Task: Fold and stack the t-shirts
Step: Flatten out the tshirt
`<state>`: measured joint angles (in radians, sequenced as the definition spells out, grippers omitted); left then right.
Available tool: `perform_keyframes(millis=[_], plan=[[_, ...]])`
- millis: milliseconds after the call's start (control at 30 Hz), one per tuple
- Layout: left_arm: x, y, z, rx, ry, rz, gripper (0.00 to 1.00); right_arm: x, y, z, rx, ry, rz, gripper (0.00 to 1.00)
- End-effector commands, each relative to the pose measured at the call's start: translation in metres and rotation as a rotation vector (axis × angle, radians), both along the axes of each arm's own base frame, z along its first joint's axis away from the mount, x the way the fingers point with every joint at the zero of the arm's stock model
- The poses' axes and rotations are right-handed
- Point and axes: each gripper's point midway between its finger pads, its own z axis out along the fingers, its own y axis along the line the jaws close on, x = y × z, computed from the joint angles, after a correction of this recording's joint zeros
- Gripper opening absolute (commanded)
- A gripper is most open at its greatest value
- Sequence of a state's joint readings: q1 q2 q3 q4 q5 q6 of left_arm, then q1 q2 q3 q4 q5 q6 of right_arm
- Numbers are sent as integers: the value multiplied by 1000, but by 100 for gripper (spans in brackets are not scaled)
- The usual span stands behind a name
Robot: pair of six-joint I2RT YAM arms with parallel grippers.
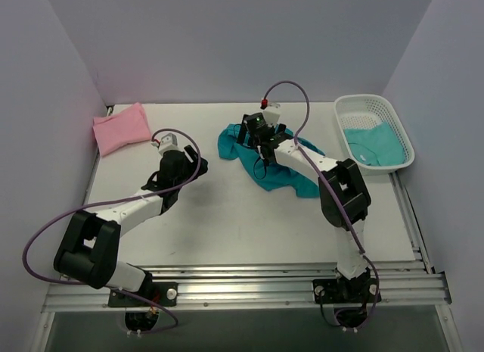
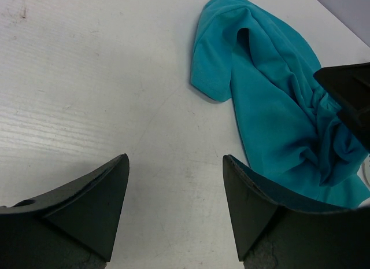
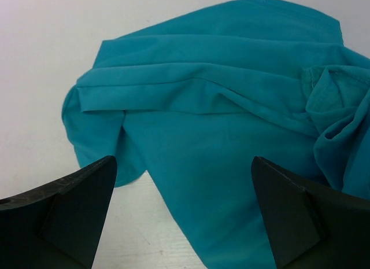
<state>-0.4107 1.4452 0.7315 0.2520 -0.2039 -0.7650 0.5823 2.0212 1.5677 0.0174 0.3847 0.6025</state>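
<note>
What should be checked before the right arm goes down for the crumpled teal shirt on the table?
1. Jaws of the right gripper open: ok.
2. It sits above the teal shirt: ok.
3. The left gripper open, empty, over bare table: ok.
4. Teal shirt lying flat: not ok, bunched.
5. The pink shirt folded, far-left corner: ok.
6. Number of shirts in the basket: cannot tell.

1. Crumpled t-shirt (image 1: 278,181): lies mid-table (image 1: 227,216).
2. Folded t-shirt (image 1: 121,128): well left of the crumpled t-shirt, slightly behind.
3. Basket (image 1: 365,98): right of the crumpled t-shirt, holds another t-shirt (image 1: 376,144).
4. Right gripper (image 3: 183,159): above the crumpled t-shirt.
5. Left gripper (image 2: 175,157): left of it.
</note>
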Motion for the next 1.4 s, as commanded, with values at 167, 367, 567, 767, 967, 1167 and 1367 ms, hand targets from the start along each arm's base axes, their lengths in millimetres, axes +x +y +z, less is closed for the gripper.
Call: perform_keyframes(millis=[167, 367, 567, 767, 967, 1167, 1367], plan=[[9, -1, 22, -23, -78, -7, 75, 5, -30, -9, -19, 8, -75, 96], [9, 1, 22, -20, -78, -6, 75, 0, -91, -17, -12, 31, -162, 96], [14, -3, 24, -25, -84, -11, 74, -14, -131, -19, -22, 43, -206, 96], [16, -5, 21, -25, -74, -20, 74, -19, -138, -4, -14, 22, -209, 97], [16, -5, 20, -22, -73, -17, 74, -20, -138, 2, -6, 11, -205, 96], [15, -5, 13, -18, -58, -20, 74, -22, -146, -6, -16, 22, -220, 96], [15, -6, 13, -20, -61, -21, 74, -18, -156, -9, -6, 23, -233, 96]])
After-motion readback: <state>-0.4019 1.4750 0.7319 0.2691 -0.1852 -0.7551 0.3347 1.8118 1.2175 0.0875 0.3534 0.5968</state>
